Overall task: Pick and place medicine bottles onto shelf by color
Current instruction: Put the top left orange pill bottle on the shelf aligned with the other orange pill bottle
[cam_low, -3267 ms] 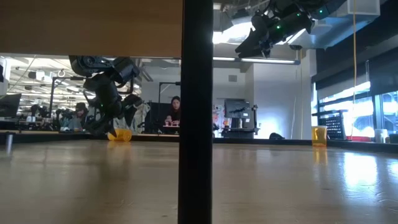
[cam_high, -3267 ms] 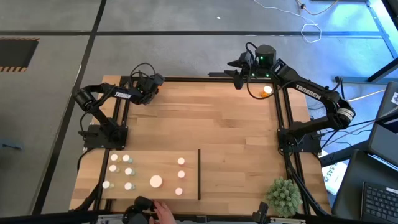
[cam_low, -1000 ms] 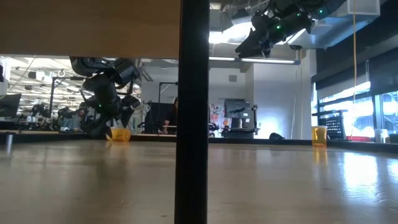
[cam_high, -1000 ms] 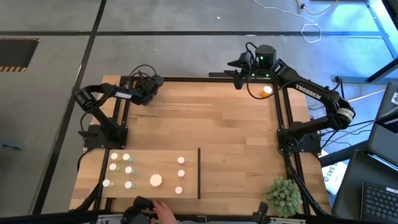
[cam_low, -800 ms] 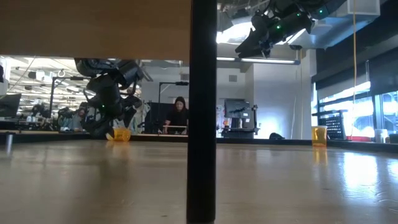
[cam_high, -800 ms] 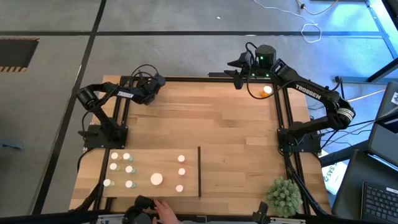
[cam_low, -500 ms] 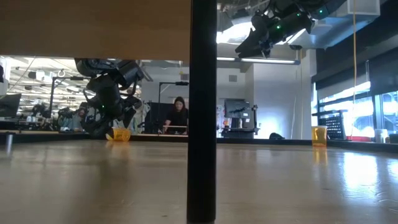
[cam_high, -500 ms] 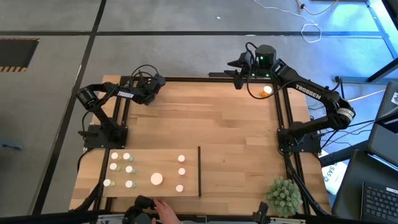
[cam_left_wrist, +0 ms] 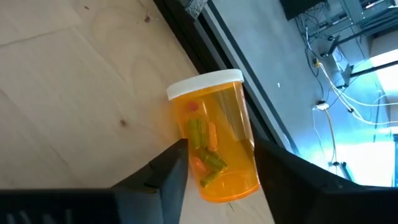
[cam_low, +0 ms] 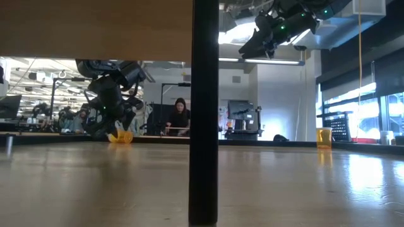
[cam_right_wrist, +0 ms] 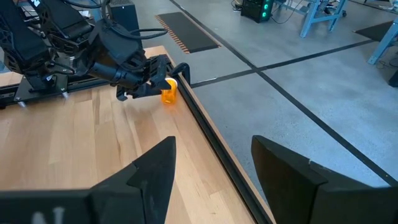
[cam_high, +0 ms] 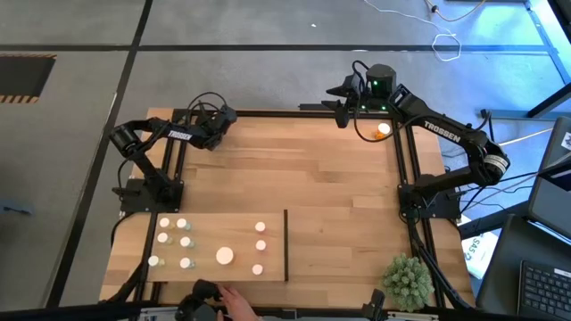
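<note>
At the table's far left corner, the left gripper [cam_left_wrist: 214, 165] straddles an orange bottle [cam_left_wrist: 217, 143] by the edge, fingers either side, closing but seemingly not yet pinching. It should squeeze squarely below the white cap before lifting. The shelf [cam_high: 294, 267] lies at the near edge. The right gripper [cam_right_wrist: 211, 165] waits spread, empty, far right

Your low view is split by the shelf's dark divider [cam_low: 204, 113]. Beyond it, the left gripper [cam_low: 120, 129] sits low at an orange bottle [cam_low: 121, 136]; another orange bottle [cam_low: 324, 137] stands far across.
</note>
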